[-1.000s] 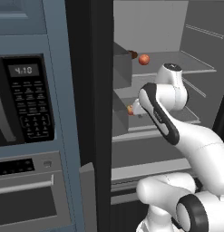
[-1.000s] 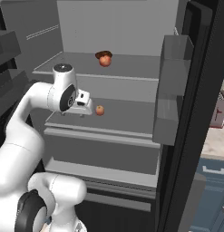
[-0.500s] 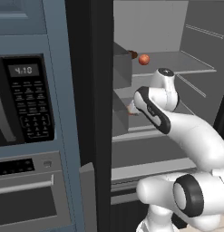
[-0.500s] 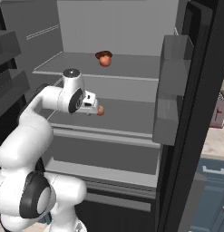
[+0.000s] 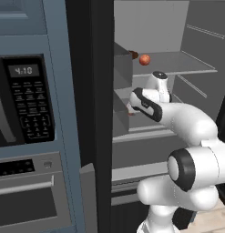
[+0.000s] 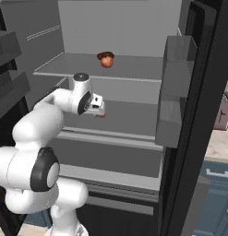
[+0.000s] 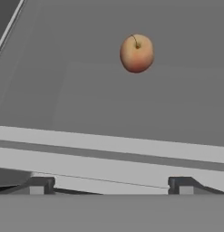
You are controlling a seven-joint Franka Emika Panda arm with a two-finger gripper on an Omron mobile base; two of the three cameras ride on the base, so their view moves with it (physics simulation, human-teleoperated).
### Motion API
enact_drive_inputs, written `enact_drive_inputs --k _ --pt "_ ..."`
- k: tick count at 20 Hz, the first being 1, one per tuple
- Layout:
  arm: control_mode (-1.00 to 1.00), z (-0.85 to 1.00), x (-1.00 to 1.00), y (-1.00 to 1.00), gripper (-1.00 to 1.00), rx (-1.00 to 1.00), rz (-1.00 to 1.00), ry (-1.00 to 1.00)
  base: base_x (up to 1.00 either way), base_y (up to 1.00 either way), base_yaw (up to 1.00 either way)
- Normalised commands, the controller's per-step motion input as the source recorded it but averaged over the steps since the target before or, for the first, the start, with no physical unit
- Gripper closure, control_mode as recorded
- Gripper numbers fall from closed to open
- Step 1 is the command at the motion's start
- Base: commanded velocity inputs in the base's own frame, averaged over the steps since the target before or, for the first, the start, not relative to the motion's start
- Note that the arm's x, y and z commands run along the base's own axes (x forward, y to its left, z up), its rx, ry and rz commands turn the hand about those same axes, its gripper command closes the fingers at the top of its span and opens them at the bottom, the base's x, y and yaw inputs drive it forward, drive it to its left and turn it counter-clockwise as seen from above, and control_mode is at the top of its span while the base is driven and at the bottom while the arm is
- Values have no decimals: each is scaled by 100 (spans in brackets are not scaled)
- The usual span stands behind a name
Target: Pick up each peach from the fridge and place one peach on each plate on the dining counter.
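A: Since a second ago the arm has swung its elbow up and reached deeper into the fridge, so the gripper now sits low over the middle shelf, closer to the nearer peach.

B: Where is that peach relative to the hand?

A: Ahead of the fingertips and a little to the right in the hand view, resting on the shelf, apart from them. From the right base view only a sliver of it peeks out just beyond the gripper. The second peach is on the shelf above the hand, farther back, with something dark brown right behind it.

B: Fingers?

A: Spread wide, one tip at each side of the hand view's bottom edge, nothing between them.

B: How will the fruit handle?

A: I'd judge it light, round and smooth-skinned, yellow-orange blushing red, with a small stem dimple facing the camera. A round fruit on a flat, slick grey shelf may roll if nudged. Best to straddle its widest part and close gently, since the flesh likely bruises.

B: Surroundings?

A: Light grey matte fridge walls, flat shelves, a boxy translucent door bin off to the gripper's right.
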Motion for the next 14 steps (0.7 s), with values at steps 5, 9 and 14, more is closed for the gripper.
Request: enact_drive_inputs --k 5,9,14 --pt "-100 -27 53 -3 -100 0 0 0 0 0 0" --pt "-100 -27 51 -5 -100 0 0 0 0 0 0" --pt "-100 -29 51 -2 -100 0 0 0 0 0 0"
